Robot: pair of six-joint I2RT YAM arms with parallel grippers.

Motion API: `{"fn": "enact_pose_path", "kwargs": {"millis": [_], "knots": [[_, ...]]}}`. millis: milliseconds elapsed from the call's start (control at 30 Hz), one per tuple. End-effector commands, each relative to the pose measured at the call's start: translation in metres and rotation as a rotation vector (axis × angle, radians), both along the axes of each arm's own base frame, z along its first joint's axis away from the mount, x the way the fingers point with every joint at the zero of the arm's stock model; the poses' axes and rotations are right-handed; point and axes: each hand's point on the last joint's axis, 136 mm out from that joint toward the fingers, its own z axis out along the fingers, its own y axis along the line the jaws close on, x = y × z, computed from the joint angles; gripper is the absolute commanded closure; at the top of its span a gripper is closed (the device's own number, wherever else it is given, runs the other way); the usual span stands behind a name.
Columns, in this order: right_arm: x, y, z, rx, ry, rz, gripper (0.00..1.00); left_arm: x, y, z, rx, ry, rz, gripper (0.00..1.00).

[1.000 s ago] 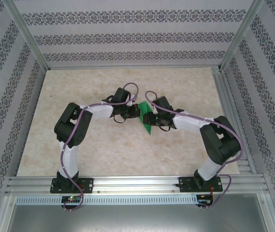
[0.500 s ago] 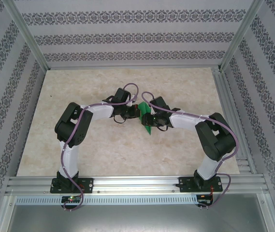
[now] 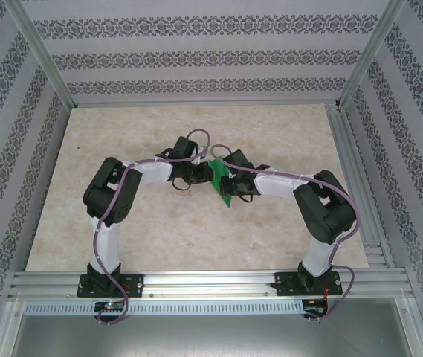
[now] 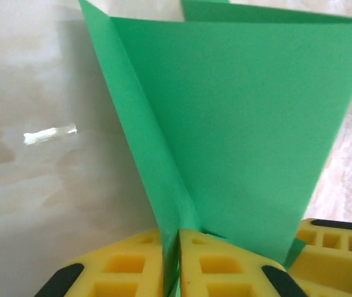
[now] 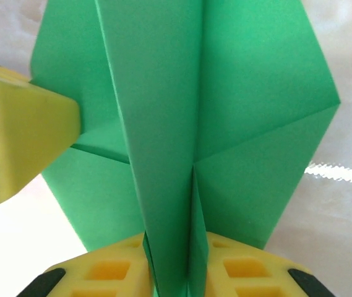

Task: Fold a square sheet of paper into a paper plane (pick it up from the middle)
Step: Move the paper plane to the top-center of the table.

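The right gripper (image 5: 169, 269) has drawn in closer to the left gripper (image 4: 177, 266). Both are slightly open around the folded green paper (image 3: 224, 195) between them.

Striped, floral-banded walls (image 3: 196, 59) — pale marbled tabletop (image 3: 159, 230), aluminium rails (image 3: 211, 282) along its near edge

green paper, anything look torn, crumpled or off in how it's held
Nothing stands out. The folded green paper sits between the slightly open fingers of the left gripper and the right gripper, with crisp straight creases and no tear visible.
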Motion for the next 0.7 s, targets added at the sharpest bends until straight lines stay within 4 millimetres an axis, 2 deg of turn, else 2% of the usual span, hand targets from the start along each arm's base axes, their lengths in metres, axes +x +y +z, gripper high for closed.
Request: {"fn": "enact_pose_path", "kwargs": {"millis": [0, 200, 367, 533, 667], "knots": [[0.004, -0.002, -0.001, -0.064, -0.021, -0.002, 0.76, 0.002, 0.014, 0.004, 0.018, -0.022, 0.024, 0.8], [0.005, 0.005, 0.0, -0.076, -0.025, 0.008, 0.76, 0.0, 0.023, 0.002, 0.028, -0.016, 0.041, 0.75], [0.007, 0.003, -0.003, -0.145, -0.03, -0.003, 0.76, 0.001, 0.035, 0.008, 0.036, -0.024, 0.078, 0.72], [0.007, 0.004, -0.007, -0.186, -0.031, 0.0, 0.77, 0.004, 0.064, 0.024, 0.075, -0.06, 0.173, 0.66], [0.008, 0.006, -0.008, -0.211, -0.038, 0.004, 0.8, 0.006, 0.097, 0.042, 0.119, -0.095, 0.279, 0.6]]}}
